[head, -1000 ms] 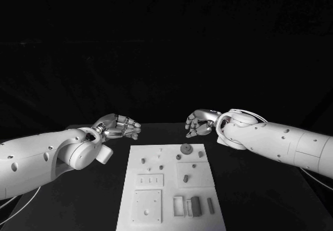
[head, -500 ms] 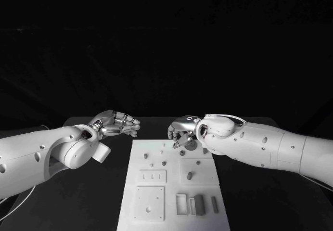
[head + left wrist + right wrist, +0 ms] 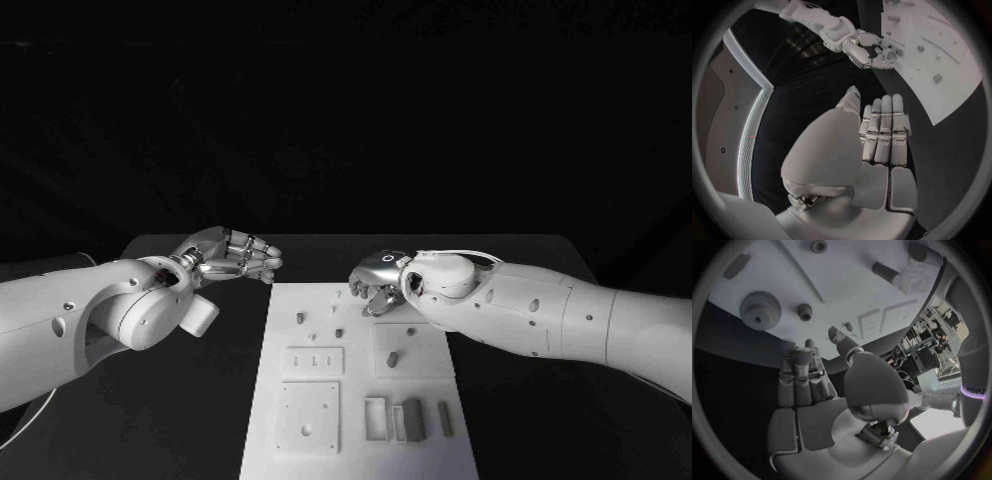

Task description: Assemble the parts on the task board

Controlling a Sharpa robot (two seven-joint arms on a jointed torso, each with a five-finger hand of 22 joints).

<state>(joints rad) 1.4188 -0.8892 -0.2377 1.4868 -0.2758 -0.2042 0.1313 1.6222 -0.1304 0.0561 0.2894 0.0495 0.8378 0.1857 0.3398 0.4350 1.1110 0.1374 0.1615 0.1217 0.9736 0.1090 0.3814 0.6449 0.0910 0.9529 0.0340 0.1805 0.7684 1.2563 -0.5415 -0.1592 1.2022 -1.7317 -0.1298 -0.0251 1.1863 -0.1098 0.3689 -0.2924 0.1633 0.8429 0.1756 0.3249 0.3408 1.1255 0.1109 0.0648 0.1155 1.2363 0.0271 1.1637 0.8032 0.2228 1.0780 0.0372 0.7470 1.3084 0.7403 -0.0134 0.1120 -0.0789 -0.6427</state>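
The white task board (image 3: 361,385) lies lengthwise in the middle of the black table. My right hand (image 3: 378,283) hovers over its far end with the fingers stretched out and nothing in it. In the right wrist view those fingertips (image 3: 801,357) point at a large gear (image 3: 761,310) and a small gear (image 3: 805,311) lying near the board's edge (image 3: 848,285). My left hand (image 3: 231,255) hangs off the board's far left corner, holding nothing, its fingers (image 3: 886,125) straight and side by side. The left wrist view also shows the right hand (image 3: 867,47) at the board (image 3: 936,55).
Small pegs (image 3: 302,317) stand in the board's far half, and another peg (image 3: 392,356) sits in a square plate. Dark bars (image 3: 411,420) lie beside white trays at the near right. Bare black table (image 3: 188,400) runs along both sides of the board.
My right hand has swung in from the right and come down over the board's far end, covering the gears in the head view. The left hand has barely moved.
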